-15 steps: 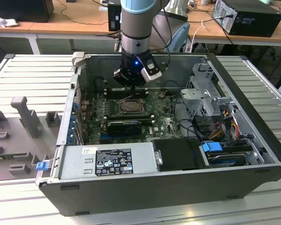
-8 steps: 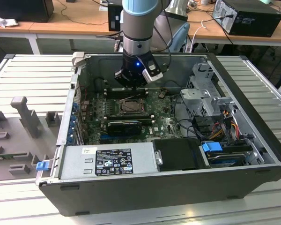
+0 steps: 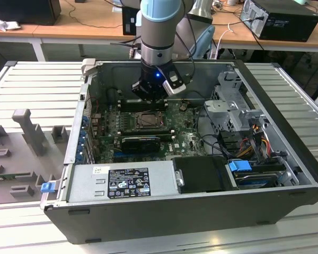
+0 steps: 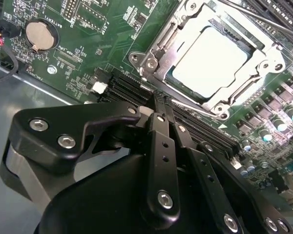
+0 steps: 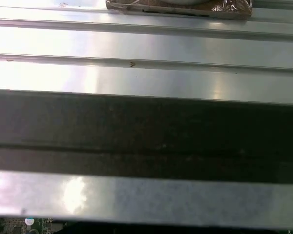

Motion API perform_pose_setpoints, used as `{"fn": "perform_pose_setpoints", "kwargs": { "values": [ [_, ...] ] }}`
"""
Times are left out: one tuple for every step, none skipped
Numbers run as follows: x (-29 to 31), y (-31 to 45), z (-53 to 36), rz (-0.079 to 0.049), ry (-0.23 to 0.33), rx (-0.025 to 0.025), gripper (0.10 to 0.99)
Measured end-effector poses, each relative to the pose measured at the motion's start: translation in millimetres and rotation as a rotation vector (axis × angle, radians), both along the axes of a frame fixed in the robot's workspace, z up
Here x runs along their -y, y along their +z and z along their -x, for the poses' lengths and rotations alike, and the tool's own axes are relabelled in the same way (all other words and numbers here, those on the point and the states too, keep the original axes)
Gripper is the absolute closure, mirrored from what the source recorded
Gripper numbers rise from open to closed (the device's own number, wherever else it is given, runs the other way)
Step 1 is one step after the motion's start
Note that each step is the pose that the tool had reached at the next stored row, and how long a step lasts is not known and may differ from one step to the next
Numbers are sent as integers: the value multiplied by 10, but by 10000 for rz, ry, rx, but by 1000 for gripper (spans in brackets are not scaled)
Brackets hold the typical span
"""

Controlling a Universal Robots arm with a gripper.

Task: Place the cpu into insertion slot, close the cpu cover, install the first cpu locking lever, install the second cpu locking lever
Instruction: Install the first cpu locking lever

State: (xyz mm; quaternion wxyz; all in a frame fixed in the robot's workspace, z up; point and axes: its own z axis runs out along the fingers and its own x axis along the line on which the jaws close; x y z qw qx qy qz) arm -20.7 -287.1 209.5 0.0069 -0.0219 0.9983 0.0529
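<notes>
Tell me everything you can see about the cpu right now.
The cpu is a flat square chip with a pale, dull metal top that glares in the light. In the second wrist view it lies flat in the insertion slot on the green board, and the cpu cover sits closed around it, its window framing the top. The gripper is beside the socket, apart from the chip. In the exterior view it lies below the arm.

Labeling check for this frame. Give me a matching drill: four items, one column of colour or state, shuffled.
1. cpu
2. cpu cover
3. coin cell battery
4. tool

A. round, silvery, on the green board
B. black, fingers together, beside the socket
C. pale square top, seated in the socket
D. metal frame down around the chip

Pairs: 1-C, 2-D, 3-A, 4-B
</notes>
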Motion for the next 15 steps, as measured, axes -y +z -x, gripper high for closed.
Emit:
{"fn": "perform_pose_setpoints", "kwargs": {
  "values": [
    [0, -2, 0, 0, -1, 3, 980],
    [0, -6, -1, 0, -1, 6, 980],
    [0, -9, -1, 0, -1, 8, 980],
    [0, -13, -1, -1, 0, 9, 980],
    [0, -19, -2, -1, 0, 10, 980],
    [0, -24, -2, 0, 1, 11, 980],
    [0, -29, -1, 0, 1, 11, 980],
    [0, -35, -2, 2, 1, 11, 980],
    [0, -42, -2, 7, 2, 11, 980],
    [0, -48, -2, 11, 2, 11, 980],
    [0, -52, -2, 18, 1, 11, 980],
    [0, -54, -2, 26, 1, 10, 980],
    [1, -56, -2, 33, 1, 9, 980],
    [0, -58, -2, 45, 1, 9, 980],
    [0, -59, -2, 53, 0, 9, 980]
  ]
}}
